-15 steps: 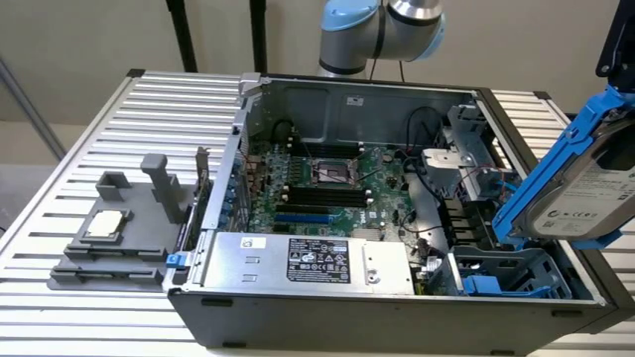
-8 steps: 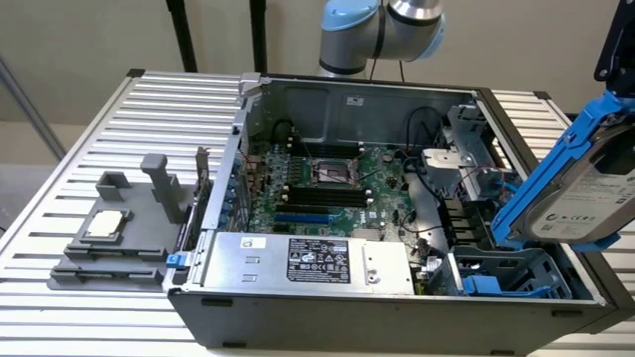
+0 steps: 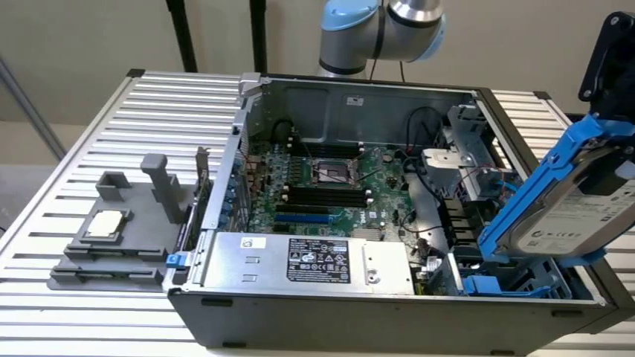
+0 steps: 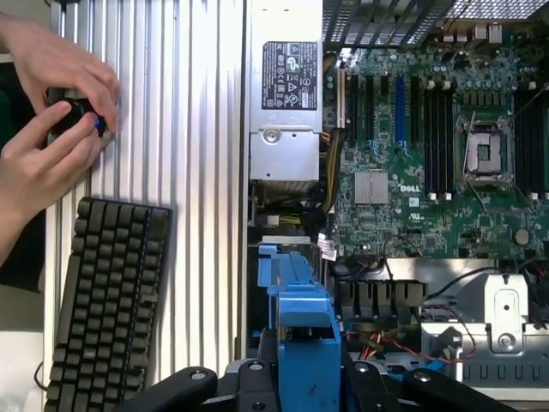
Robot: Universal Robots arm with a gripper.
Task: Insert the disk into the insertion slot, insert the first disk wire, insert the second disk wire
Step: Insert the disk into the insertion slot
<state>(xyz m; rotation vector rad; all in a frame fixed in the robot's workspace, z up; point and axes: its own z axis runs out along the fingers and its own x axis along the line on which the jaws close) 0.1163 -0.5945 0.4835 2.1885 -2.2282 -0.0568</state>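
The disk (image 3: 581,208), a silver drive with a white label in a bright blue carrier, hangs tilted above the front corner of the open computer case on the exterior view's right. My gripper (image 3: 607,111) comes down from above and is shut on the carrier's upper end. In the wrist view the blue carrier (image 4: 302,318) sits between the black fingers (image 4: 257,382) of my gripper (image 4: 302,382). The insertion slot (image 3: 536,279) lies in the case just below the disk's lower end; the disk is still outside it.
A silver labelled power-supply box (image 3: 308,260) (image 4: 287,86) lies along the case's front, with the motherboard (image 3: 328,186) (image 4: 429,154) behind it. A grey fixture (image 3: 109,238) stands on the slatted table (image 3: 169,111). A keyboard (image 4: 103,300) and a person's hands (image 4: 51,112) lie beside the case.
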